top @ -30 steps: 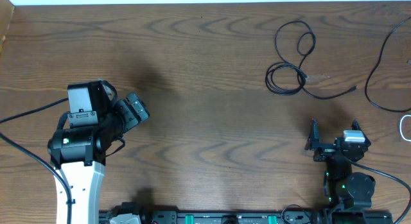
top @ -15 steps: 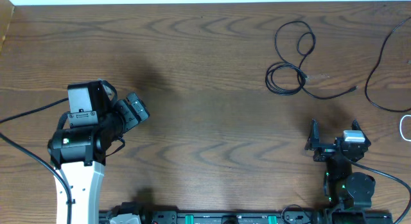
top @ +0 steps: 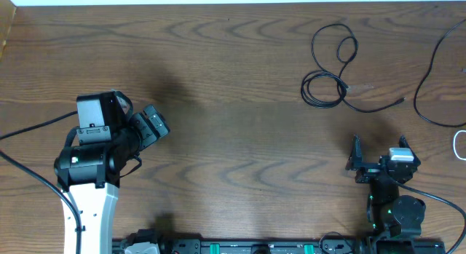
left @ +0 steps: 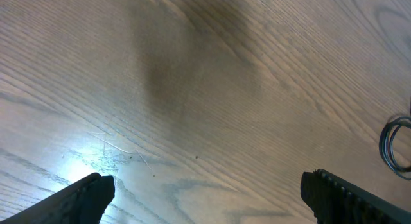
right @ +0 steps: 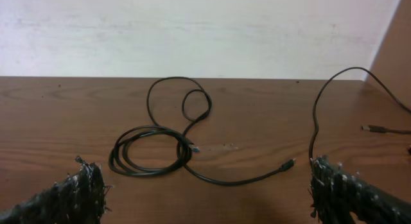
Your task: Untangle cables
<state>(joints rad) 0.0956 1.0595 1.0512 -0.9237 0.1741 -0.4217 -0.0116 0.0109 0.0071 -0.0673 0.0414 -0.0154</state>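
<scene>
A black cable (top: 325, 88) lies coiled at the back right of the table, with two loose loops behind it and a plug end (top: 402, 101) trailing right. A second black cable (top: 428, 72) curves along the right edge. A bit of white cable (top: 459, 143) shows at the far right. My right gripper (top: 379, 149) stands open near the front right, apart from the coil (right: 153, 155), which lies ahead of it. My left gripper (top: 153, 125) hovers open at the left, far from the cables. Its view shows bare wood and the coil's edge (left: 394, 144).
The wooden table (top: 240, 79) ends at a white wall (right: 205, 31) behind the cables. Thick black arm wires run off the left edge (top: 29, 130). A rail with electronics (top: 240, 247) lines the front edge.
</scene>
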